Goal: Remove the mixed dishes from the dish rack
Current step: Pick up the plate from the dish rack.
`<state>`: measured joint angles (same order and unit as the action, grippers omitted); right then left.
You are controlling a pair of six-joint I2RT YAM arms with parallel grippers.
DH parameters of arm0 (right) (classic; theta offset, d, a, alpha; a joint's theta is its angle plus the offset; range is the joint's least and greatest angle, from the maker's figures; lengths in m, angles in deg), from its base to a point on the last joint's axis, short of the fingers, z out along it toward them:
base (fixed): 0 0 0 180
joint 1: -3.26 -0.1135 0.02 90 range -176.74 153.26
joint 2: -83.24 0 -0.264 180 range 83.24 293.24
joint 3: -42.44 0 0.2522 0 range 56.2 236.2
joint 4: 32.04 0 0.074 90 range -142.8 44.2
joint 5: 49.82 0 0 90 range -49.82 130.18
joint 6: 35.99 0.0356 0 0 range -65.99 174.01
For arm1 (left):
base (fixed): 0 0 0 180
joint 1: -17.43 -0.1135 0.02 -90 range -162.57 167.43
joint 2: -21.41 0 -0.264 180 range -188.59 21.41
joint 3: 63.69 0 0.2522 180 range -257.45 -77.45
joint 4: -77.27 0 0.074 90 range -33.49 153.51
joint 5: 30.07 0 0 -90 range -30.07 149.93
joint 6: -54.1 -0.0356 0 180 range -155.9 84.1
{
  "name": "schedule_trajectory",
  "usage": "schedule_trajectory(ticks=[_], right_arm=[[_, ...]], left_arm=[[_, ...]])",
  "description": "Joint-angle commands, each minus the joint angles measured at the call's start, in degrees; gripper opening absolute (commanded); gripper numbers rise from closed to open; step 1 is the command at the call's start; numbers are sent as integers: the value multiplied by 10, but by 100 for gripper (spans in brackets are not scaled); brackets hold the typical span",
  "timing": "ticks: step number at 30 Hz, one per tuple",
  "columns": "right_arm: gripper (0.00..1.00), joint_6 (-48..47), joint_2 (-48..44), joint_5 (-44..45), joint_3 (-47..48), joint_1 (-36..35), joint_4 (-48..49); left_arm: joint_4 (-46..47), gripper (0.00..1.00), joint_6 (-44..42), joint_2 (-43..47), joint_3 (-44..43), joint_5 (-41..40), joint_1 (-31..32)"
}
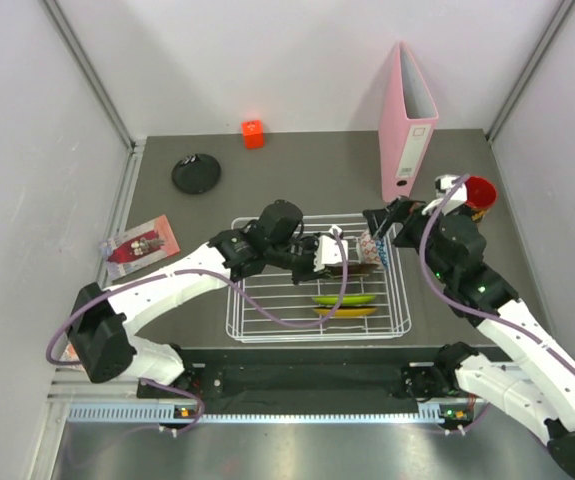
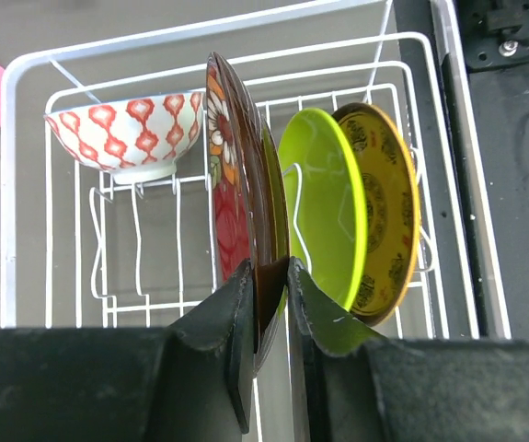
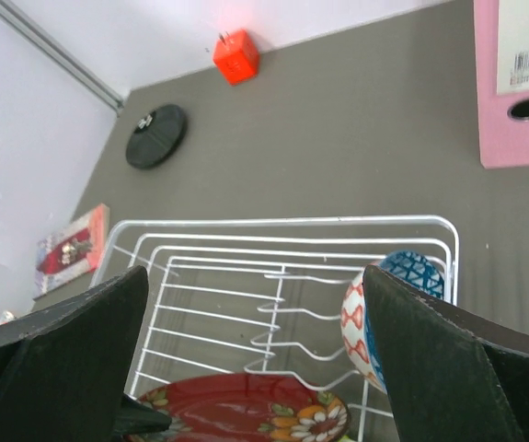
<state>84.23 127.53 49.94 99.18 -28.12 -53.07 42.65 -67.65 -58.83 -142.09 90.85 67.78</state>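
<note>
Where walls [image 1: 27, 120] bound grey table [image 1: 307, 175], left end effector [image 2: 270, 269] gripping red plate [image 2: 232, 166]; right end effector [image 3: 255, 276] released

Overhead, two wrist close-ups — rack [image 1: 267, 300] shared.

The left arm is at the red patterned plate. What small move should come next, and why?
Probably lift straight up. The left gripper has its fingers closed on the rim of the dark red patterned plate, which stands upright in the dish rack close beside the lime green plate, so tilting could knock it.
</note>
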Motion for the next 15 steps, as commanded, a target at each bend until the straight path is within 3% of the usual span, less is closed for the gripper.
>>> schedule_trajectory(ticks=[1,5,11,15], right_arm=[[100,0,-25,2,67,-4,-11],[100,6,-39,14,102,-5,-27],[100,51,-43,49,101,-4,-66],[100,70,-19,46,97,-4,-89]], left_arm=[[71,0,-26,54,-39,-16,-9],[71,0,-26,71,-34,-32,-9],[165,0,-8,133,32,-85,-9],[177,0,-9,155,62,-113,-6]])
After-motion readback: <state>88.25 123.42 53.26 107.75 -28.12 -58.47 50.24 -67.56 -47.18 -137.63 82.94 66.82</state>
